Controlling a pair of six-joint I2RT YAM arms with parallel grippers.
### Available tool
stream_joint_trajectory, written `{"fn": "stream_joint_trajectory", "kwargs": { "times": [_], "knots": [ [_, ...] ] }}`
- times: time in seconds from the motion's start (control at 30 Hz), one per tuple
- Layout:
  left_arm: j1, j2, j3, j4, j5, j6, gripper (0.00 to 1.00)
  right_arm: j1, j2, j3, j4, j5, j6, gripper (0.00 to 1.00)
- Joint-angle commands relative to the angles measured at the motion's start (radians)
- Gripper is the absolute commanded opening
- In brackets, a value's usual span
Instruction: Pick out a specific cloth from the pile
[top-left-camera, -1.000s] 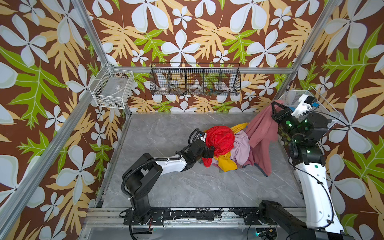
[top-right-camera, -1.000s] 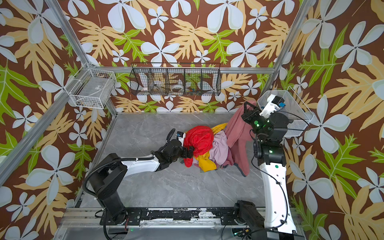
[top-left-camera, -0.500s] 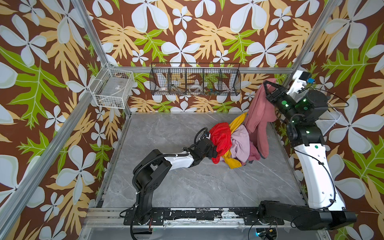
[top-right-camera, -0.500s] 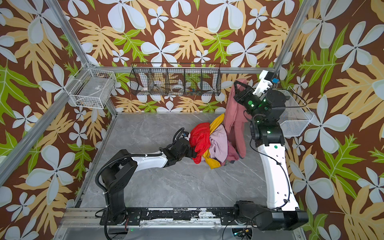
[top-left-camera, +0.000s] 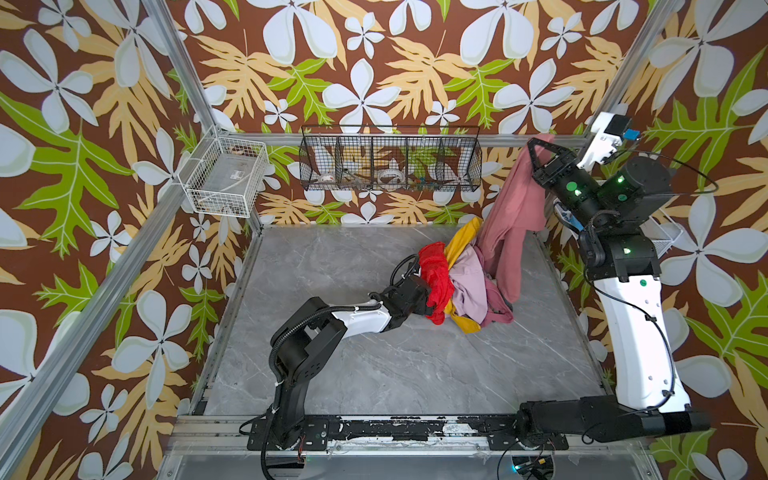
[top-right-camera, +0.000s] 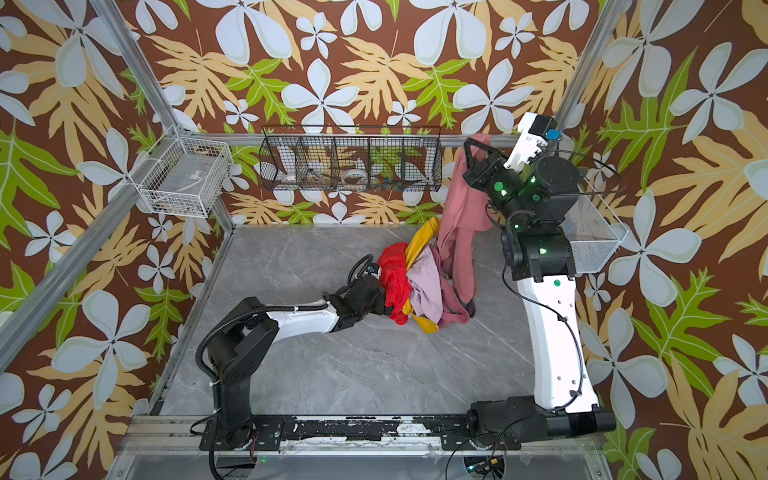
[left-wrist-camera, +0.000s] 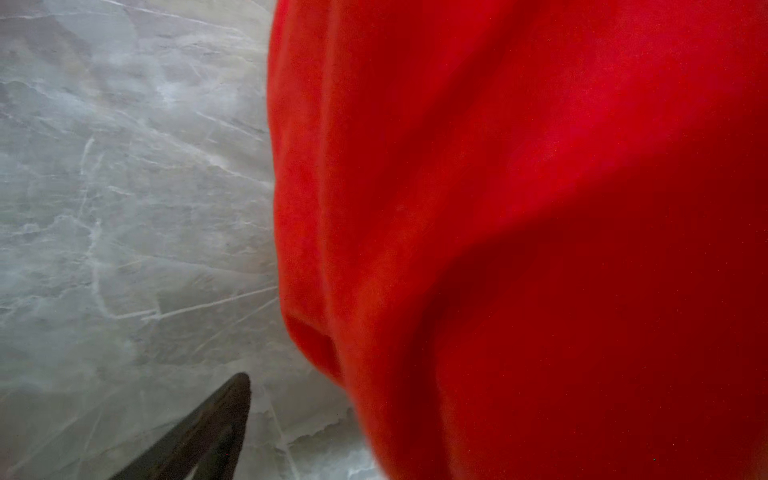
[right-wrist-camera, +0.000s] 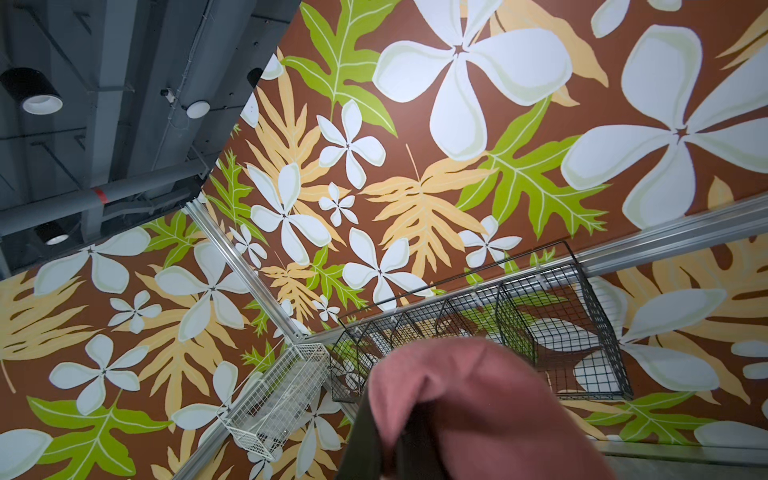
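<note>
The cloth (top-left-camera: 509, 216) is dusty rose-pink and hangs in a long drape in both top views, its lower end still lying in the pile. My right gripper (top-left-camera: 531, 144) is raised high near the back wall and shut on its top edge; the right wrist view shows the cloth (right-wrist-camera: 465, 399) folded over the dark fingers (right-wrist-camera: 365, 440). The pile (top-left-camera: 457, 286) lies at the table's back right: bright red, mustard yellow and pale lilac garments. My left gripper (top-left-camera: 424, 297) is low, pressed against the red cloth (left-wrist-camera: 519, 249). It stands open: one finger (left-wrist-camera: 199, 436) shows, the other is hidden.
A black wire basket (top-left-camera: 390, 162) hangs on the back wall and a white wire basket (top-left-camera: 226, 178) on the left frame. A white mesh bin (top-right-camera: 598, 245) stands behind the right arm. Bare grey marble table (top-left-camera: 374, 365) lies in front of the pile.
My right gripper has risen toward the back wall, drawing the pink cloth up out of the pile. The left gripper has sunk slightly against the red cloth.
</note>
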Motion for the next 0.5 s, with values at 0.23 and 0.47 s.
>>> {"fn": "stream_joint_trajectory", "kwargs": {
  "times": [0.23, 0.47],
  "knots": [
    [-0.001, 0.028, 0.043, -0.039, -0.019, 0.018, 1.00, 0.034, 0.059, 0.161, 0.037, -0.027, -0.008, 0.00],
    [0.000, 0.042, 0.054, -0.056, -0.016, 0.018, 1.00, 0.034, 0.075, 0.230, 0.029, -0.021, -0.004, 0.00]
  ]
}}
